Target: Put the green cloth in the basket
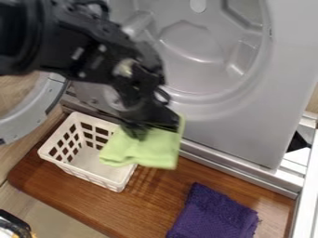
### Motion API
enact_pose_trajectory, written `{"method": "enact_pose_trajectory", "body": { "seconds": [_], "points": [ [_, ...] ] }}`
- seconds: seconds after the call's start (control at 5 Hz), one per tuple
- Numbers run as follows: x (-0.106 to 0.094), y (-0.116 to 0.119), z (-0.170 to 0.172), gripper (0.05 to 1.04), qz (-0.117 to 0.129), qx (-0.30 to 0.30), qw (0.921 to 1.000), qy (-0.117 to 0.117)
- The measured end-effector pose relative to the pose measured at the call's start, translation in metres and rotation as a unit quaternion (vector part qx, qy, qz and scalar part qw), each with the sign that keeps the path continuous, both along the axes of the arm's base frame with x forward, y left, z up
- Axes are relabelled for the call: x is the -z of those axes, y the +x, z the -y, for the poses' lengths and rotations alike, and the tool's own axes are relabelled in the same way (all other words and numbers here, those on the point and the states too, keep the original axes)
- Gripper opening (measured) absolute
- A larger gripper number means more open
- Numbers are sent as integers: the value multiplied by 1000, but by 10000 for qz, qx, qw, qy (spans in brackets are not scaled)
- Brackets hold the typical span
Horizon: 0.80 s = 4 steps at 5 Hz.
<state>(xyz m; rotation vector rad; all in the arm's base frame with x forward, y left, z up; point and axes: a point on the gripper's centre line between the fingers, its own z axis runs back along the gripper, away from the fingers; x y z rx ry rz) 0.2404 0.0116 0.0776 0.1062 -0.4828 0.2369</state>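
The white basket (87,174) is open at left — the green cloth (149,151) blocks its right side.

Green cloth (149,149), white basket (114,184) (gridded with holes), deep purple towel (216,214), red-brown wood-grained board (65,193).

A smooth, pale grey appliance panel (288,60) with a rounded recess (192,39) is standing behind a reddish-brown wooden board (152,202). A curved grey door rim (22,124) is showing at left, and a white rail (307,190) is edging the right. Light is glinting softly inside the recess.
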Motion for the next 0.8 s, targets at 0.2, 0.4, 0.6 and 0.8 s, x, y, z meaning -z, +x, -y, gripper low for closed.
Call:
{"method": "enact_pose_trajectory", "body": {
  "seconds": [0.2, 0.4, 0.6, 0.8],
  "points": [
    [12, -1, -20, 50, -200, -272, 9994, -23],
    [35, -1, -35, 50, -431, -558, 9975, -107],
    [47, -2, -48, 50, -538, -874, 9947, -69],
    [63, -1, -60, 50, -732, -1184, 9903, 2]
  ]
}}
